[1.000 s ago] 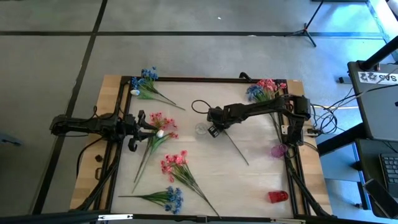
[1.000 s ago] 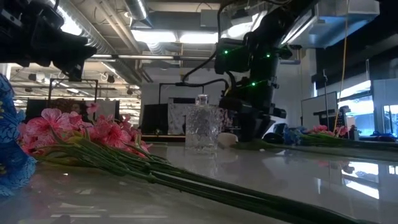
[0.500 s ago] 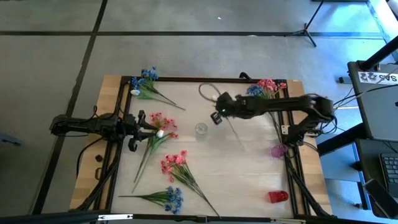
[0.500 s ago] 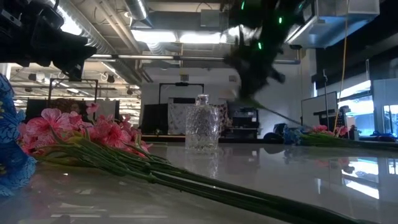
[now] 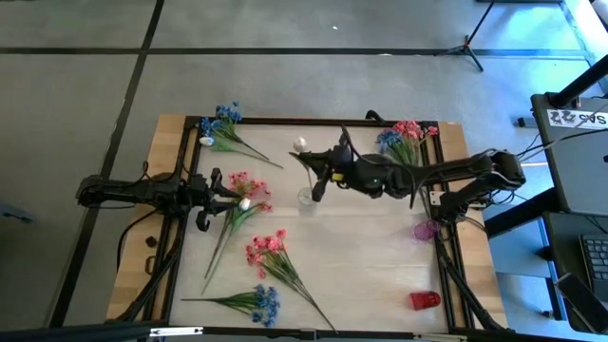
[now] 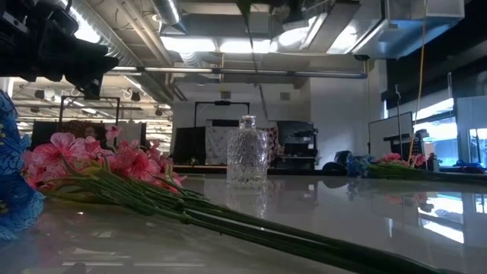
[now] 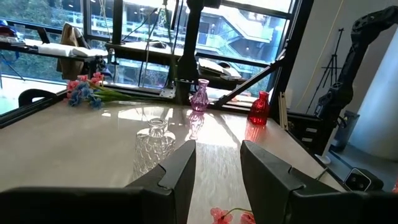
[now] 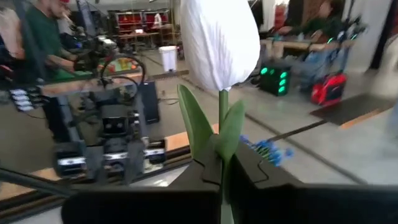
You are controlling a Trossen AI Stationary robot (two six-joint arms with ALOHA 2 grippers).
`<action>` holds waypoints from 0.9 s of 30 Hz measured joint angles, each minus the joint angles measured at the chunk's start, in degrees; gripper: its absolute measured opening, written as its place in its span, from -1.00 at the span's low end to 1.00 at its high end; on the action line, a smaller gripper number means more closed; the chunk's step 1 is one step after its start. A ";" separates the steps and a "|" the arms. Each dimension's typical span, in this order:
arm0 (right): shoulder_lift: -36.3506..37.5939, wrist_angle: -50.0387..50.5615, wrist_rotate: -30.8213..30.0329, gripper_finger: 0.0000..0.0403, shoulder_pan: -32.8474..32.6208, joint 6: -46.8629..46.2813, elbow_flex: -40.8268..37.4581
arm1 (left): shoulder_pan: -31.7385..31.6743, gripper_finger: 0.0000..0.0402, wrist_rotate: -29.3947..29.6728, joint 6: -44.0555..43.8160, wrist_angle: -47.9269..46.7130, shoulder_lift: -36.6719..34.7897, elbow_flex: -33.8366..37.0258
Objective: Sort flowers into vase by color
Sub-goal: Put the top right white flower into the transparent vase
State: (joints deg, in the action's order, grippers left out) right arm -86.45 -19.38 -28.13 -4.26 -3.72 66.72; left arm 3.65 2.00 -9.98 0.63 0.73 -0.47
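Observation:
My right gripper [image 5: 320, 178] hangs high over the table's middle, just past the clear glass vase [image 5: 306, 197], and is shut on a white-bud flower [image 5: 300, 144]. Its bud [image 8: 219, 40] stands above the fingers in the right wrist view. My left gripper [image 5: 220, 197] waits open near the left edge, facing a pink sprig with a white bud [image 5: 244, 202] lying flat. The clear vase [image 7: 153, 144] stands beyond its left finger. More pink [image 5: 269, 250] and blue [image 5: 262, 302] sprigs lie flat on the table. My right gripper pinches the white flower's green stem just below its leaves [image 8: 222, 167] between the two fingers, which lie across the stem. The flower is lifted clear and roughly upright, bud on top. Its thin lower stem [image 6: 257, 76] hangs down in the air by the clear vase [image 6: 247, 161].
A blue sprig with a white bud [image 5: 218, 128] lies at the far left corner. A pink and blue bunch [image 5: 407, 136] lies at the far right. A purple vase [image 5: 425, 229] and a red vase [image 5: 425, 300] stand along the right edge. People work in the room behind.
My right gripper has risen from the table beside the clear vase and shifted slightly toward the far edge, turning as it went. The white flower, whose stem lay along the table, has been lifted clear and tipped upright, bud now uppermost.

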 joint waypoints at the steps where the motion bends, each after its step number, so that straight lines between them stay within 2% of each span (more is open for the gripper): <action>1: -0.07 -0.82 -1.00 -0.98 -0.03 1.50 -0.03 | -0.01 -0.38 0.00 -0.02 0.00 0.00 0.00; 5: -0.03 -3.97 -5.65 -0.97 0.14 4.68 -0.03 | -0.01 -0.38 0.02 -0.01 0.00 0.00 0.00; 10: 0.05 -10.84 -5.73 -0.96 0.19 6.78 0.02 | 0.01 -0.38 0.02 -0.01 0.00 0.00 0.00; 27: -5.49 -8.16 -5.30 -0.95 0.14 4.19 -0.12 | 0.00 -0.38 0.04 -0.01 0.01 0.00 0.00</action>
State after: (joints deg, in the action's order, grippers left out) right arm -91.94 -27.54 -33.43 -4.12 0.47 66.61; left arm 3.65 2.04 -9.99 0.64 0.73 -0.47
